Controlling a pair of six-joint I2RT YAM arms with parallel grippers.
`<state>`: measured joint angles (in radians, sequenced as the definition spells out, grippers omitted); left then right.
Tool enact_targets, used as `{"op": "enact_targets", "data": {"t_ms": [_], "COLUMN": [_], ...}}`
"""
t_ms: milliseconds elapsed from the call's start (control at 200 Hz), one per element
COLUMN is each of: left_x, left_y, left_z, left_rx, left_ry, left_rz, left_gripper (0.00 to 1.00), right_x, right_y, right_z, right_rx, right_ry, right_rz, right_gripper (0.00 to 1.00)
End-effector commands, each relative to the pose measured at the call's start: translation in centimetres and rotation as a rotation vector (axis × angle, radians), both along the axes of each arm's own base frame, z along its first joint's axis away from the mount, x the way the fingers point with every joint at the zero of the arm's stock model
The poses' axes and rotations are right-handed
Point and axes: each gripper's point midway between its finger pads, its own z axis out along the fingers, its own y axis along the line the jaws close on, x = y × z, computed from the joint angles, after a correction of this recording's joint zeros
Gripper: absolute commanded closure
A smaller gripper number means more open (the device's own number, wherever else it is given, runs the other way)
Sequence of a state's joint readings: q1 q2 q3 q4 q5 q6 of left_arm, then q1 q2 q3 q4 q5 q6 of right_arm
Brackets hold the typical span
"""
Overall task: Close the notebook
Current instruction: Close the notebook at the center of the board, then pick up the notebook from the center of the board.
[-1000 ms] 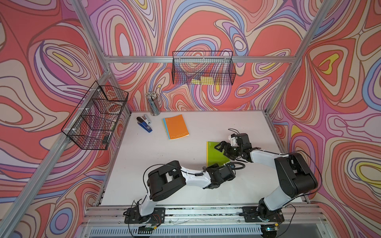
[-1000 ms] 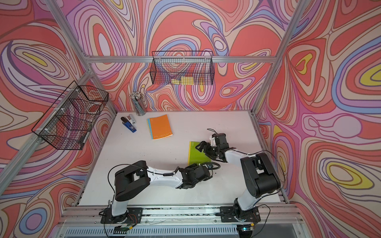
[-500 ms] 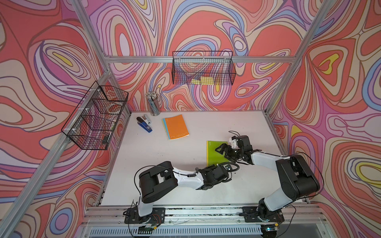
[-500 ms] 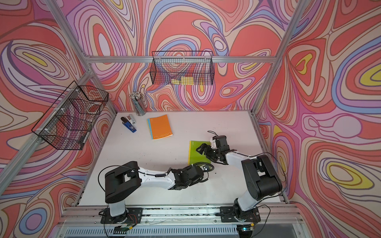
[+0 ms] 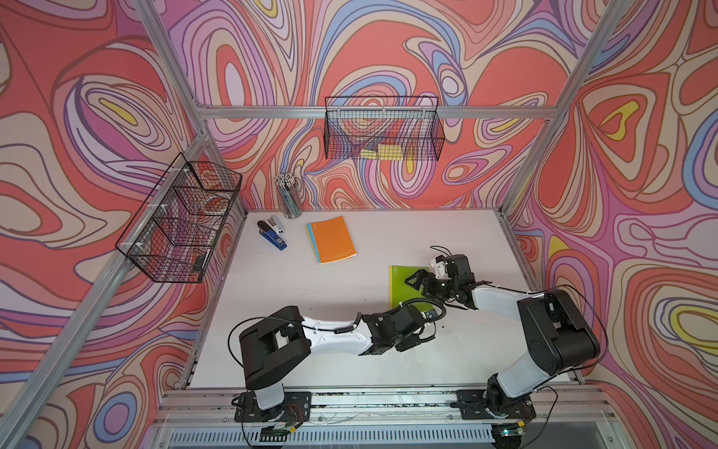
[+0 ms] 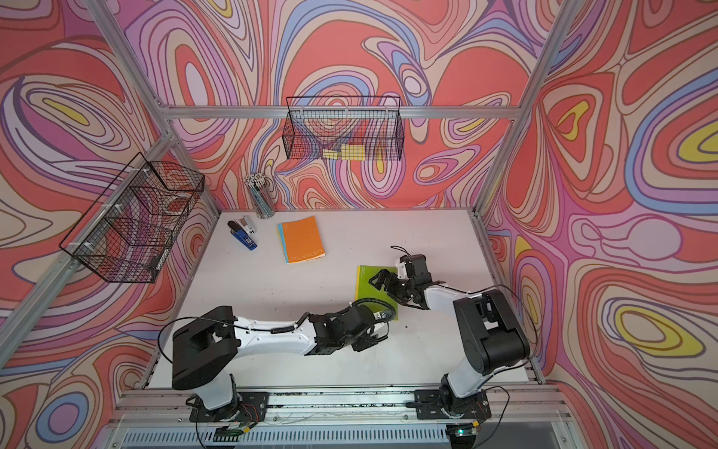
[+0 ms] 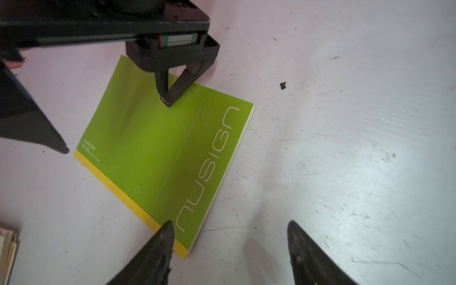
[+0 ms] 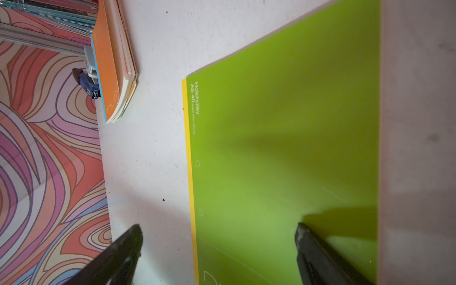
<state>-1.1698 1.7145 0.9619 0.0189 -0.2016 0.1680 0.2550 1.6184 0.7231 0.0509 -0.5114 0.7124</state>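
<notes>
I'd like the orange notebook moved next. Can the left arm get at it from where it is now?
Probably yes. The left gripper is open and empty by the green notebook, and bare table lies between it and the orange notebook; the stapler sits off to the side. The stretch looks long.

White-shelled arms (image 5: 338, 339), black joints (image 5: 555, 334) (corrugated black cables (image 5: 415, 299))

The flat green paper notebook (image 5: 397, 285) lies partly hidden under the black right gripper (image 5: 420, 284) and the left arm's wrist (image 5: 396, 324).
</notes>
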Motion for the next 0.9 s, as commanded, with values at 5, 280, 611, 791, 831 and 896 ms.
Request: {"op": "enact_targets", "data": {"t_ms": [5,280,611,791,831,896], "left_x": [0.3,10.7,19.6,19.7,19.6,19.0], "left_y": [1.1,11.1,22.7,19.5,18.6,17.5], "left_z": [1.5,6.9,6.1,2.4,1.9,0.9], "left_rx": [-0.066,-0.338,-0.379,-0.528,-0.578,-0.649], "left_ry": [0.051,0.299,0.389,0.557,0.595,0.665], "left_rz": [0.028,0.615,1.114,1.087,1.067,1.047], "left_gripper": [0.27,0.33,0.34,0.37,0.37,0.38], "right_x": [0.1,0.1,0.0,-0.2,-0.2,-0.2], "right_y": [-0.2,-0.1,0.0,-0.1,-0.1,-0.1], "right_z": [-0.6,0.1,0.4,0.7,0.8,0.9], "right_rx": [-0.03,-0.031,-0.02,-0.018,-0.019,-0.021], "right_ry": [0.011,-0.003,-0.016,-0.02,-0.021,-0.025], "right_rz": [0.002,0.009,0.015,0.016,0.017,0.02], "right_gripper": [0.02,0.02,0.02,0.02,0.02,0.02]}}
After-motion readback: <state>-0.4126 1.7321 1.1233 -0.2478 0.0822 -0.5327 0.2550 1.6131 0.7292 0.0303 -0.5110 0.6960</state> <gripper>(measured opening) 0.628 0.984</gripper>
